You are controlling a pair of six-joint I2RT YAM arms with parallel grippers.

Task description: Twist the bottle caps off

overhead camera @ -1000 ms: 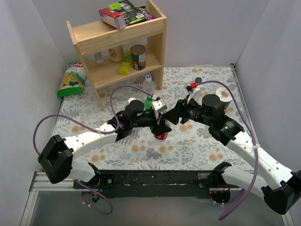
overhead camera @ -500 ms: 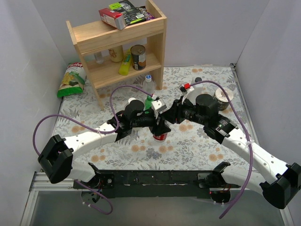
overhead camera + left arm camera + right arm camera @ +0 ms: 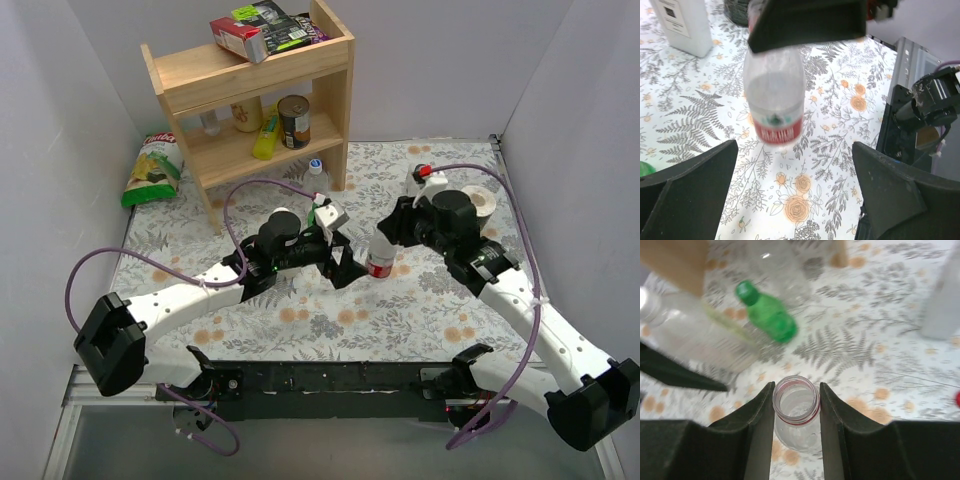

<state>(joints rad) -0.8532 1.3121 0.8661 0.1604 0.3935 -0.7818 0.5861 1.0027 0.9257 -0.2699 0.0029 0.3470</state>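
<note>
Red-labelled bottle (image 3: 795, 407), writing blurred, is being clamped by the right gripper (image 3: 796, 390) at lower centre; left gripper (image 3: 795, 150) is gaping wide.

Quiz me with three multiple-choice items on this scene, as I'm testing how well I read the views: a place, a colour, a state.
1. Where is the green bottle? A on the wooden shelf; B on the floral table; C inside the chip bag.
2. What colour is the label on the bottle in the right gripper? A blue; B yellow; C red.
3. How is that bottle's mouth? A open, uncapped; B shut by a white cap; C shut by a blue cap.
Answers: 1 B, the right wrist view shows it on the floral print; 2 C, the left wrist view shows a red band; 3 A, the right wrist view looks into its bare rim.
</note>
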